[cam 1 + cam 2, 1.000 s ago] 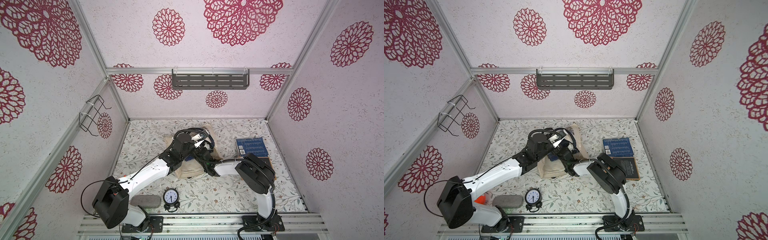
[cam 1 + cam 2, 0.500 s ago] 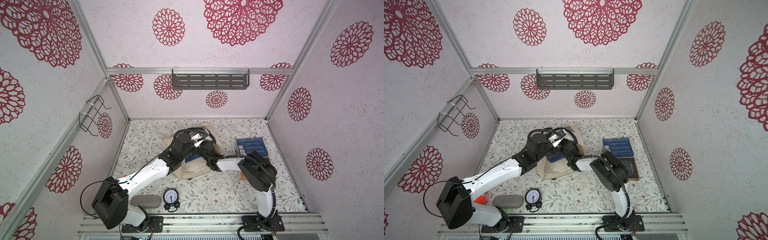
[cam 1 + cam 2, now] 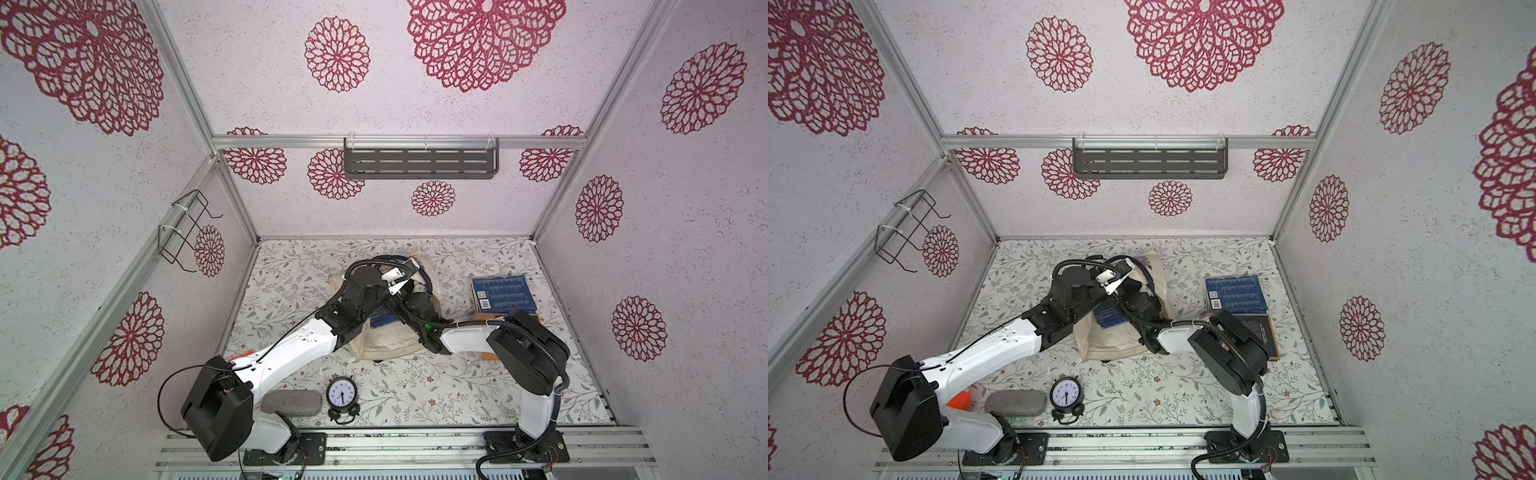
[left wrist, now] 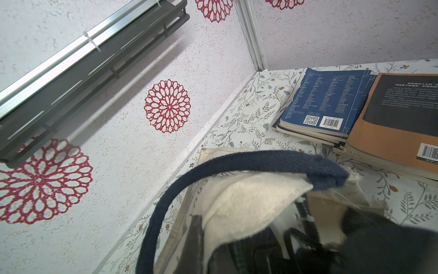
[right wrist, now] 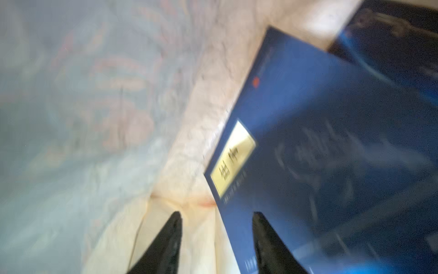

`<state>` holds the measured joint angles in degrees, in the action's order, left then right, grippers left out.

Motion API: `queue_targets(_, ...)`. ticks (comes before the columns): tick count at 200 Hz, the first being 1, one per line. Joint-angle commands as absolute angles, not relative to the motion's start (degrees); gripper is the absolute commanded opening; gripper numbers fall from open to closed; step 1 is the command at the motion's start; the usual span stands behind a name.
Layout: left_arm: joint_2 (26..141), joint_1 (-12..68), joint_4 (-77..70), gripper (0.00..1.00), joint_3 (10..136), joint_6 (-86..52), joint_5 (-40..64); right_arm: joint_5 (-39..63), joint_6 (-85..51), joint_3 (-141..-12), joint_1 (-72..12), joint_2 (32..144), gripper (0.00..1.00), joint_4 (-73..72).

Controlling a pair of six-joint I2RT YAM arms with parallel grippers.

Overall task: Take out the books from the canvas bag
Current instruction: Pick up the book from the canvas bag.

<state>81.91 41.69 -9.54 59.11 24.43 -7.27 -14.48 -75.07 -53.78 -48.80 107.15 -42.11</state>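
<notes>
**Lining up on a bagged book**

Mid-frame, the canvas bag [image 3: 386,347] held a navy book [image 3: 384,321] in its mouth. The right pincer [image 5: 215,214] stood parted astride the book's edge; next it should close and pull. Behind, the left pincer [image 3: 408,270] pinched the bag's rim; stacked books [image 3: 503,293] lay right.

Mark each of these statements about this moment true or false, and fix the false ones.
1. Books lie stacked on the table, outside the bag. True.
2. The clock is inside the bag. False: the clock stands on the table, apart from the bag.
3. The right gripper has its jaws apart. True.
4. The left gripper holds a book. False: the left gripper is shut on the bag's canvas by a handle.
5. A blue book lies against the bag beside the right gripper. True.
</notes>
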Motion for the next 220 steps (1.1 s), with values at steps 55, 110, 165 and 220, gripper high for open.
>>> queue_targets(55, 80.46, 42.08, -15.45, 0.0, 60.4, 25.55, -7.96, -21.41, -85.56, -54.35, -54.47, 106.27, 0.59, -34.74)
queue_targets(110, 80.42, 42.58, -15.12, 0.0, 60.29, 25.93, -7.76, -20.75, -89.35, -57.29, -53.51, 110.5, 0.58, -34.47)
queue_targets(165, 80.29, 42.65, -14.6, 0.0, 60.37, 25.75, -6.99, -20.84, -90.91, -59.13, -51.71, 112.89, 0.55, -31.77)
queue_targets(220, 80.33, 43.17, -14.0, 0.0, 60.42, 25.66, -6.2, -18.5, -85.54, -61.7, -48.38, 115.5, 0.47, -38.15)
